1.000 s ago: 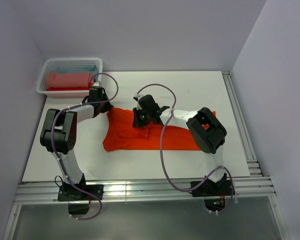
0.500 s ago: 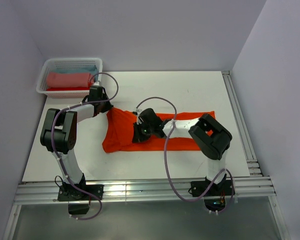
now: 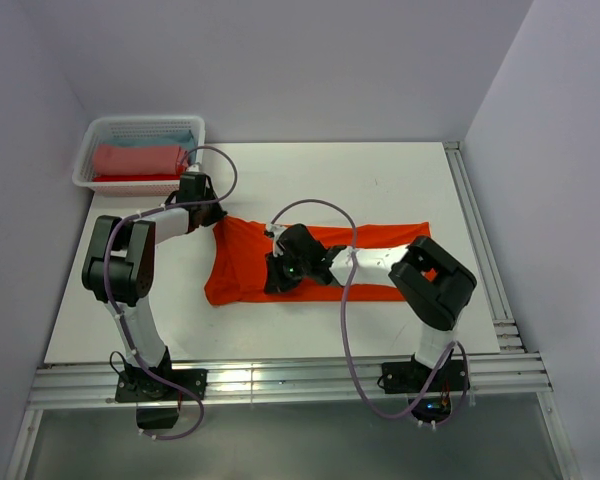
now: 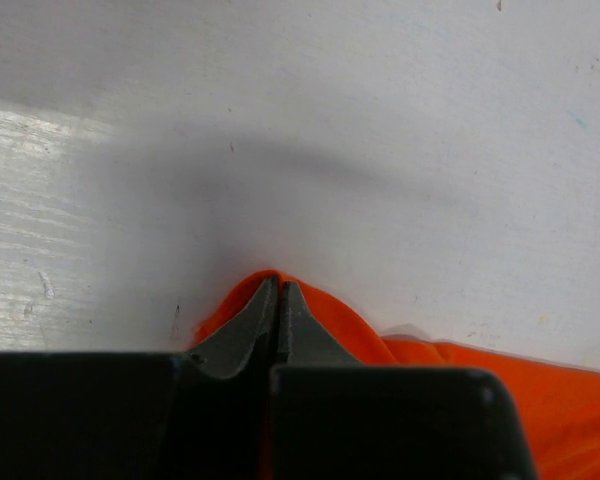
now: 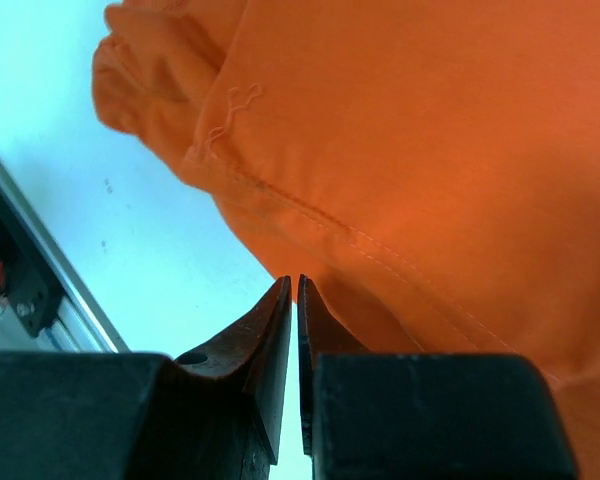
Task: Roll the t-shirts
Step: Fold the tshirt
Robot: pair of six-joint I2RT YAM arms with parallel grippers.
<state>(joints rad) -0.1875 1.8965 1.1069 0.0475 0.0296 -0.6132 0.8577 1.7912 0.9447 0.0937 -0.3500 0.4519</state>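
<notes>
Orange t-shirt [image 3: 242, 262] is laid mid-table [image 3: 400, 180] as a soft, creased band, its long axis running left to right. Its far-left corner is clamped by the left gripper [image 3: 216, 218]. The right gripper [image 3: 278, 277] is pressed closed at the near hem; pinched cloth cannot be confirmed.

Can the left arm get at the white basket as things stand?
Probably not yet. The basket sits close beyond the left gripper with nothing between, but that gripper is shut on a corner of the orange t-shirt, so it would have to let go first.
</notes>
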